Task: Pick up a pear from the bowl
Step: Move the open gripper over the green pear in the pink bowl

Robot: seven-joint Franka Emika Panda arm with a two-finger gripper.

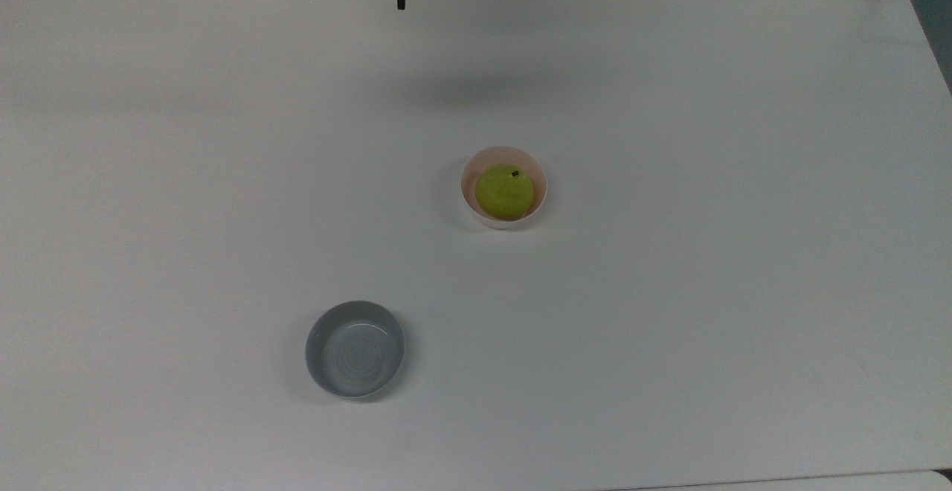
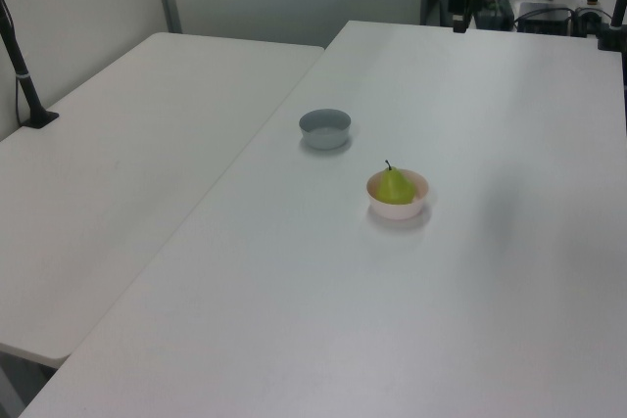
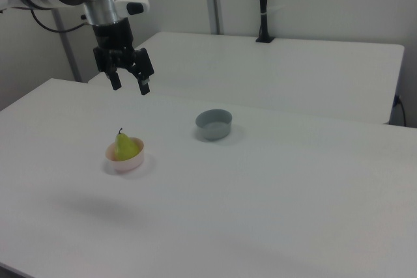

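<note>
The pear [image 1: 504, 192] sits upright in the pink bowl [image 1: 479, 164], stem [image 3: 120, 131] up, filling most of it. The bowl stands near the middle of the white table [image 1: 669, 290]. A grey bowl [image 1: 355, 349] stands well apart from it, toward the top view's lower left; in the right view it is to the pink bowl's right and farther back. My pincer [image 3: 129, 86] hangs in the air above the table, apart from the pear, fingers spread wide and holding nothing. In the top view my fingertips [image 1: 401, 1] show at the upper edge. A second white table [image 3: 293, 69] stands beside this one.
</note>
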